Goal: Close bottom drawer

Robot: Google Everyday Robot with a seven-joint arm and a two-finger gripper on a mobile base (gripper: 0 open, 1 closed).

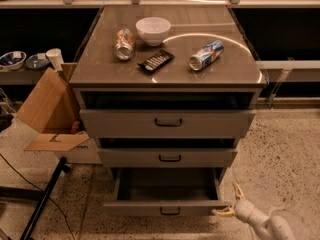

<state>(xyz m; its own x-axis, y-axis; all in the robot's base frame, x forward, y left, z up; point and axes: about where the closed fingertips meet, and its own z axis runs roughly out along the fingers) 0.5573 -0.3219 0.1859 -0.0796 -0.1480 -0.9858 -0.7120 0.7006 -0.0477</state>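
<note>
The bottom drawer (167, 208) is the lowest of three grey drawers in the cabinet. It stands pulled out, its grey box interior empty, with a small black bar handle (170, 212) on its low front panel. My gripper (229, 202) is at the lower right, just beside the drawer front's right end. Its two pale fingers are spread apart, one pointing up and one pointing left toward the panel corner. It holds nothing.
The middle drawer (168, 157) and top drawer (167, 122) stand slightly out. The cabinet top (100, 66) bears a white bowl (153, 30), two cans (124, 43) (206, 55) and a black snack bar packet. An open cardboard box (50, 114) stands left; a black pole (42, 204) lies on the floor.
</note>
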